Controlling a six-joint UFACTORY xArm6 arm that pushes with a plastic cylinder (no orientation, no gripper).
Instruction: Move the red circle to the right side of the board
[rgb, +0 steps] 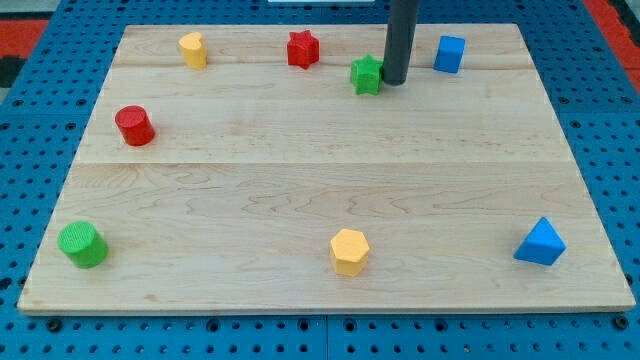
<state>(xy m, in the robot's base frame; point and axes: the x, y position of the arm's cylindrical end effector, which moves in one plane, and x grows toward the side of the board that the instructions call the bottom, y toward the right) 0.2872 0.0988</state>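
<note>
Camera view: claw, bare rod tip (394, 82), grips nothing, touching green star (368, 75). Red circle (134, 126) far to its left, lower. Risk: sweeping left drags star along.

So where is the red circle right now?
The red circle sits near the view's left edge of the board, in its upper half, below and left of the yellow block and well above the green circle. My tip is far off, beside the green star.
</note>
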